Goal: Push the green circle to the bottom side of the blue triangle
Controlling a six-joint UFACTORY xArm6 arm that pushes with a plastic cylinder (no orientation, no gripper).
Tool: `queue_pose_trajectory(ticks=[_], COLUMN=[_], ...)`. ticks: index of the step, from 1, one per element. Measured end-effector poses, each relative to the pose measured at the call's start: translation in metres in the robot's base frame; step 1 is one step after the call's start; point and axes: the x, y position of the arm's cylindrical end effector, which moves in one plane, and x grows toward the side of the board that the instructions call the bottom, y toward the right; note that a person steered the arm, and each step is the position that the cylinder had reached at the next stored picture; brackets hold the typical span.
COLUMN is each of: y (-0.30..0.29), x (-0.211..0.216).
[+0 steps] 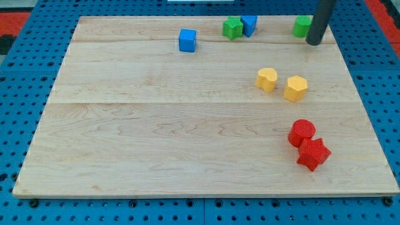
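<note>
Eight blocks on pale wooden surface (156, 137). No pincer fitted, so no state to tell; rod only, my tip (314, 43) touching green circle (302, 26) at its 4 o'clock. Blue triangle (249, 25) at circle's 9 o'clock, touching green star (232, 28). Best approach, probably: circle nudged toward 8 o'clock, then stopped beneath triangle. Count: two green, two blue including cube (187, 40), two yellow (267, 79) (295, 88), two red (302, 132) (313, 154).

We find no text, label, brand, number or sign that can be read anywhere in this view. The pale wooden board (187, 125) carries only its grain, the blue perforated surface (19, 81) around it shows only rows of holes, and the small coloured plastic blocks have plain faces. The red and white strips at the view's top corners are too little in view for us to make out any marking.
</note>
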Motion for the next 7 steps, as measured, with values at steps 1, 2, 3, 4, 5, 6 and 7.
queue_pose_trajectory(ticks=[1, 2, 3, 4, 5, 6, 7], y=[0.037, 0.059, 0.056, 0.024, -0.031, -0.07, -0.066], x=[-0.004, -0.022, -0.054, -0.066, -0.065, -0.061, -0.06])
